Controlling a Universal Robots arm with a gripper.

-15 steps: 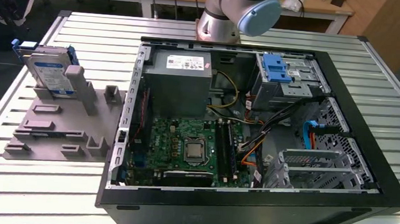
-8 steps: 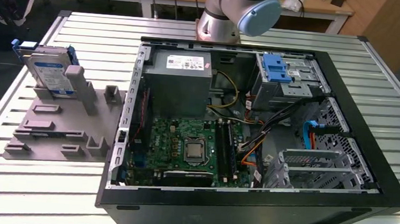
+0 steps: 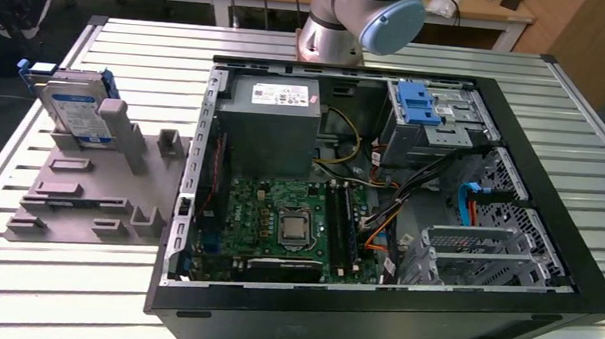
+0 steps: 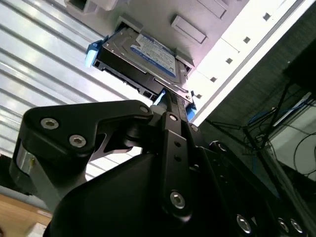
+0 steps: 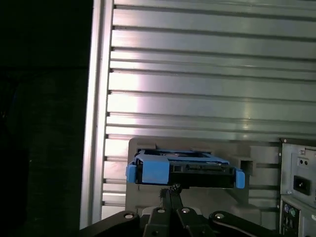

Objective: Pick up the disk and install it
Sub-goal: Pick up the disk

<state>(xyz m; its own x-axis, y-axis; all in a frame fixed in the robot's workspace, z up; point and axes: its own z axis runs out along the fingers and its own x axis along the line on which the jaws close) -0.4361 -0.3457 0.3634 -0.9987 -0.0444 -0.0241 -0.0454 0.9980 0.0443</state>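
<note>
Both wrist views: gripper (image 5: 170, 191) closest to the lens, black linkages folding in toward the tips; fingers drawn together, narrow, nothing between them. The tips aim at the disk (image 5: 182, 170), which sits beyond them and looks apart from them. Disk stands on edge in a slot of the grey holder (image 5: 232, 197); blue frame round its edges, dark edge toward the first wrist camera. In the second wrist view its blue-and-white label (image 4: 155, 52) faces the lens. The slatted metal table (image 5: 207, 79) runs on behind the holder.

Exterior view, front to back: black wall of the open computer case (image 3: 377, 323) across the lower part of the frame. Green motherboard (image 3: 283, 224) inside, lower centre; grey power supply box (image 3: 274, 123) with a white sticker behind it; blue tab (image 3: 419, 106) on the drive cage, upper right of the case. Holder lies on the table at the exterior view's left, just beside the case. Disk upright at the holder's far end, upper left of the frame, not yet in the case; arm (image 3: 351, 17) at top centre.
</note>
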